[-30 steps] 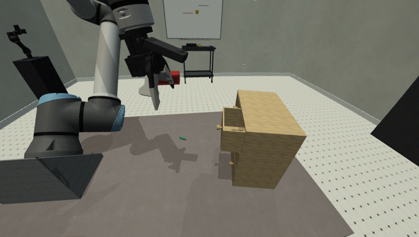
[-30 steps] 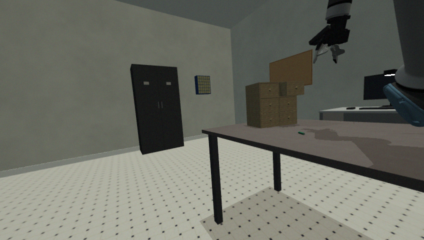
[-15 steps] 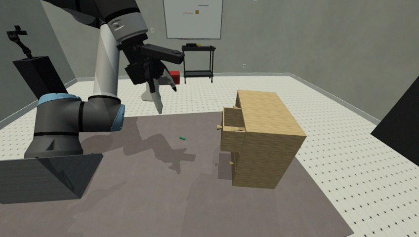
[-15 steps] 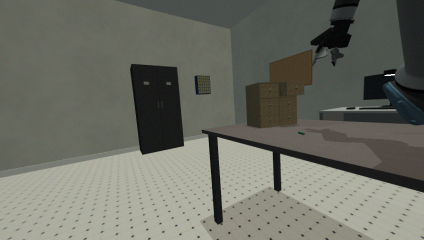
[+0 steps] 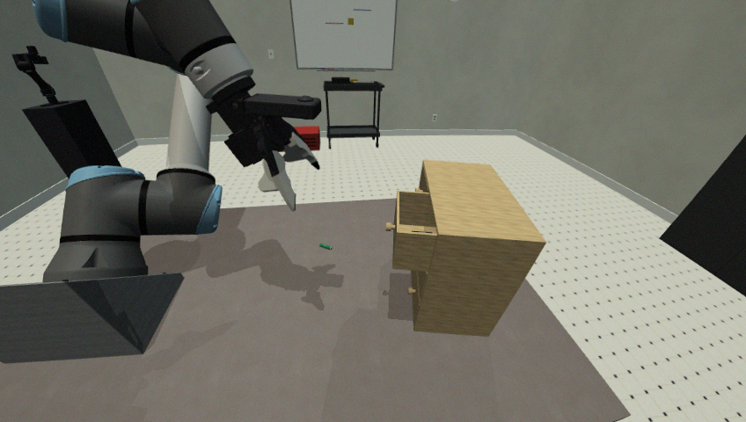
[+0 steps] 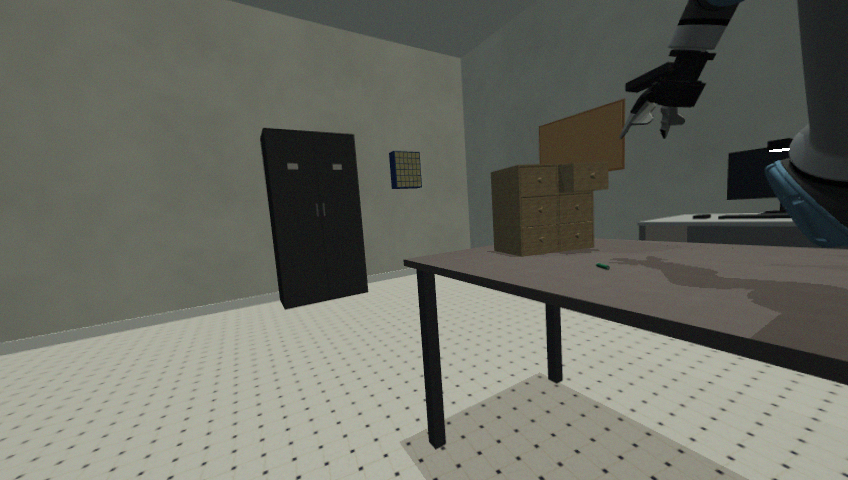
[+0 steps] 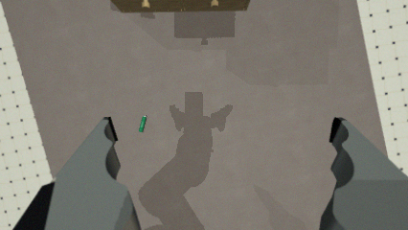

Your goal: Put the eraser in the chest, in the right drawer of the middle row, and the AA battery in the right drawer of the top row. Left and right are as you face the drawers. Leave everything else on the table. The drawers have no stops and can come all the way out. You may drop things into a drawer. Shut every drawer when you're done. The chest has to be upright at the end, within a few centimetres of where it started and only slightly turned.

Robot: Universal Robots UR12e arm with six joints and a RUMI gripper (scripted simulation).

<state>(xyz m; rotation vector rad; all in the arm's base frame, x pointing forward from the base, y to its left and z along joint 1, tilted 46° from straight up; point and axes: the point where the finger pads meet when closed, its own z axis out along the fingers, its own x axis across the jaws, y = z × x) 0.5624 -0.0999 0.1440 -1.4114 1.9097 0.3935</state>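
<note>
Your RUMI gripper (image 5: pixel 307 188) (image 6: pixel 642 136) (image 7: pixel 219 119), wide apart and holding nothing, hangs above the table; the AA battery (image 5: pixel 325 246) (image 6: pixel 602 266) (image 7: pixel 143 124) lies before the chest (image 5: pixel 479 282) (image 6: pixel 505 211) (image 7: pixel 182 7), nearer the left finger in the wrist view, long axis roughly chestward.

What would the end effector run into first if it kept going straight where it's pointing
Probably the bare tabletop; the green battery looks off to one side, though depth is hard to judge.
</note>
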